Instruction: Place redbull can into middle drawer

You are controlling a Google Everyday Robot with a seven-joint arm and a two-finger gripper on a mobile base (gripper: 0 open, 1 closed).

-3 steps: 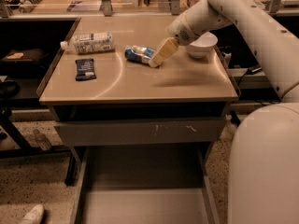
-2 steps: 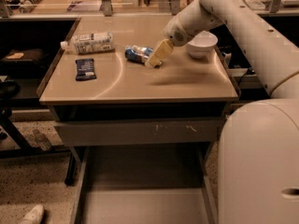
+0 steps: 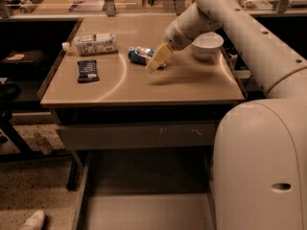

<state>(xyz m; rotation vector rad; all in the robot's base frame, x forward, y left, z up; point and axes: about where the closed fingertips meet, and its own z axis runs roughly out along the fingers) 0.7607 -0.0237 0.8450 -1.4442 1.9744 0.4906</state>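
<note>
The redbull can (image 3: pixel 140 54), slim, blue and silver, lies on its side near the middle of the tan table top (image 3: pixel 144 85). My gripper (image 3: pixel 158 59) reaches down from the right at the end of the white arm. Its tan tip is right against the can's right end and hides that end. The middle drawer (image 3: pixel 144 210) is pulled open below the table's front, a wide grey tray with a bare flat floor and low side walls.
A clear bottle with a white label (image 3: pixel 93 43) lies at the back left. A dark-blue snack bar (image 3: pixel 88 71) lies left of centre. A white bowl (image 3: pixel 207 44) stands right of the gripper. A grey front panel (image 3: pixel 134 135) sits under the table top. My white body (image 3: pixel 259 166) fills the right.
My gripper has moved a little left and down, closer onto the can's right end. The can, bottle, bar and bowl have not moved.
</note>
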